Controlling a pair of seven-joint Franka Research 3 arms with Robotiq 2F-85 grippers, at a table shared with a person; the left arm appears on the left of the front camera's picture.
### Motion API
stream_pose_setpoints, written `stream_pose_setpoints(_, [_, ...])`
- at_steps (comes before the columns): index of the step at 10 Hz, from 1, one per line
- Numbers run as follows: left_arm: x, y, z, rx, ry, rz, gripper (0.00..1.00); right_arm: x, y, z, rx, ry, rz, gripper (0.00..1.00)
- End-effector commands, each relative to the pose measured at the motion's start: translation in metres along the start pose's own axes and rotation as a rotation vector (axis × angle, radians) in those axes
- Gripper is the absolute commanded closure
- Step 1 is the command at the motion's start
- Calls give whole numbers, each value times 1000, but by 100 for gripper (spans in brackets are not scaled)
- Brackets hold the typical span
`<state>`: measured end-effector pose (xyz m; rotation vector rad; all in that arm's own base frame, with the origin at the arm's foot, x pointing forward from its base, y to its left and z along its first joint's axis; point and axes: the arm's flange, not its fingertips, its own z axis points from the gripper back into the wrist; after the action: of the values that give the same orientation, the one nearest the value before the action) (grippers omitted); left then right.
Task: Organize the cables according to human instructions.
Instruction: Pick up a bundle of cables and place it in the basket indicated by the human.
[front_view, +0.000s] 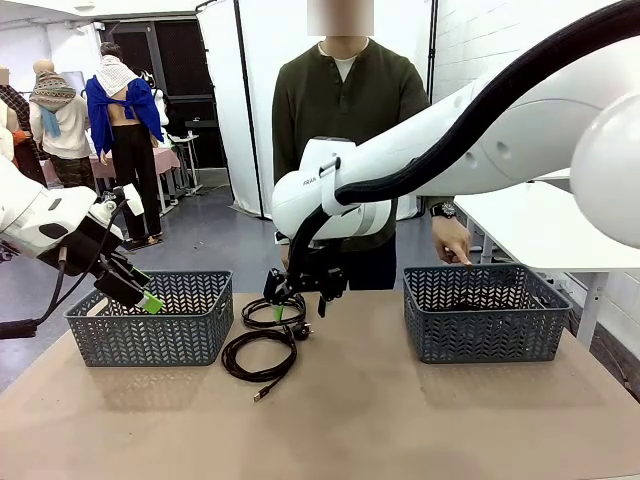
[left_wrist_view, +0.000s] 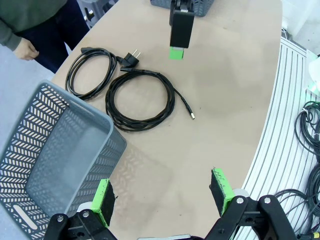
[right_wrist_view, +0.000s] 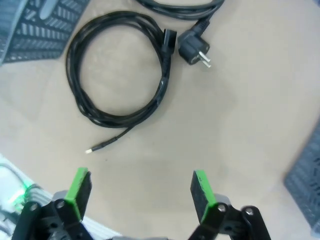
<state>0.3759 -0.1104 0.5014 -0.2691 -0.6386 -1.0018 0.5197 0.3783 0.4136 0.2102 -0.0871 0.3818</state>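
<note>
Cables, two black coiled loops; left tool and right tool wide open, empty.

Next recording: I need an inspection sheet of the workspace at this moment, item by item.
Surface: beige table, no spills seen.
Job's things: two coiled black cables lie on the table between the baskets, a power cord and, nearer the robot, a thinner cable; something dark, perhaps a cable, shows in the right basket.
Clutter: nothing seen.
Tools: left tool open, near the left basket; right tool open, hovering by the power cord's plug, holding nothing.
Cables: black hose along the right arm; loose wiring beside the table.
Surroundings: person at the far side, hand at the right basket's far rim.
</note>
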Motion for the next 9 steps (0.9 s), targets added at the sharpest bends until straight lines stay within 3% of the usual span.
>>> stream_pose_setpoints(1, [-4,3,-1,-17,-14,-14,0,15,5,-12,-41,-20,-37,0])
stream_pose_setpoints(8, [-4,3,-1,-17,-14,-14,0,32,0,-41,-84,19,-68,0])
stream_pose_setpoints(9, [-4,3,-1,-17,-14,-14,0,27,-4,-42,-39,11,-48,0])
